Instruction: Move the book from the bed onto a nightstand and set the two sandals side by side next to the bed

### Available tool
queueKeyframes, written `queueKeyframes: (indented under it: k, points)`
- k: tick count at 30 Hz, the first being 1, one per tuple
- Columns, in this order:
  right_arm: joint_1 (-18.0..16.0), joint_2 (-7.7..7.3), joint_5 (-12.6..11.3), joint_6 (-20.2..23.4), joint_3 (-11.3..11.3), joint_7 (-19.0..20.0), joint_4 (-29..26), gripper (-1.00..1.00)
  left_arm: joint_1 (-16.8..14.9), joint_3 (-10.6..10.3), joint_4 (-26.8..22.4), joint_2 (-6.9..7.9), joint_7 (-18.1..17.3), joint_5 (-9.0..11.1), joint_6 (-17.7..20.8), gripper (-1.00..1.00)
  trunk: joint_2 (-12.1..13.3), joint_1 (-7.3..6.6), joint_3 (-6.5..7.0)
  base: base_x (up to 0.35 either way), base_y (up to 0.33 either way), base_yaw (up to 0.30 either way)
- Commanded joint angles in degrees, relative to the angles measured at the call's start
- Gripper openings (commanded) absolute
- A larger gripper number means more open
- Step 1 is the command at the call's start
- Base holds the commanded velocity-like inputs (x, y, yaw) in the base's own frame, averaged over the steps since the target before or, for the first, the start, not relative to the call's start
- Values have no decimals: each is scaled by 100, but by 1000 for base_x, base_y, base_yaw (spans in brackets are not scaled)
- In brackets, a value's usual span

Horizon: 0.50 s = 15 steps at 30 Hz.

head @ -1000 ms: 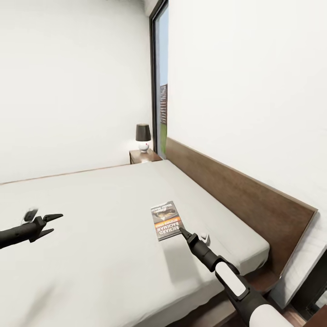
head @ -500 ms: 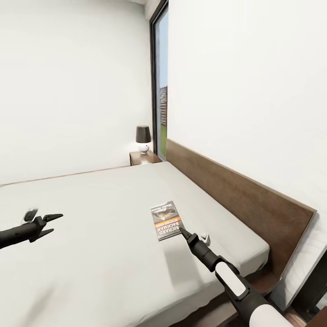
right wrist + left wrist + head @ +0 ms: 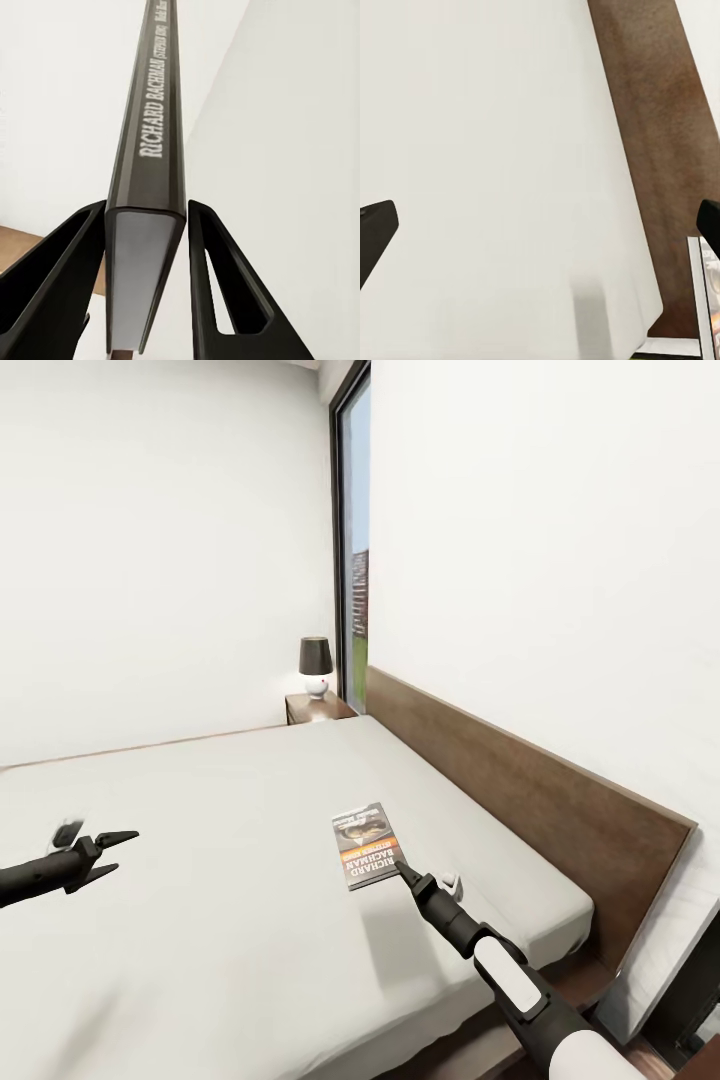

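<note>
A: How is the book [image 3: 365, 845] being taken?

B: It is held up above the bed [image 3: 220, 880], near the headboard [image 3: 520, 790]. Its near edge is straddled by the right hand [image 3: 402, 870], a finger on each side of the spine. An edge grip is presumably chosen because the book is thin.

A: And the left hand [image 3: 108, 854]?

B: Held open and empty above the mattress.

A: The room?

B: White walls are seen, with a nightstand [image 3: 318, 705] and lamp [image 3: 316, 663] beside a window [image 3: 355, 550].

Before me the bed [image 3: 200, 840] spreads its plain light-grey mattress on a dark wooden frame; the book [image 3: 364, 844] is held up above it, near the headboard [image 3: 520, 780] side.
</note>
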Motion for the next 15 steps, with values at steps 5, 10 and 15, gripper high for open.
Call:
queueKeyframes:
  k: [5,10,15]
  points:
    - [-5,-6,-60,24,19,6,-2,-100,-4,45,1,1,-9,-31,38,100,-3,-1,-6,0,0,70]
    - [-5,-5,-59,23,21,6,-2,-100,-4,45,2,1,-9,-31,38,100,-3,-1,-6,0,0,205]
    - [-5,-3,-59,22,26,6,-2,-100,-4,45,0,1,-9,-31,38,100,-3,-1,-6,0,0,246]
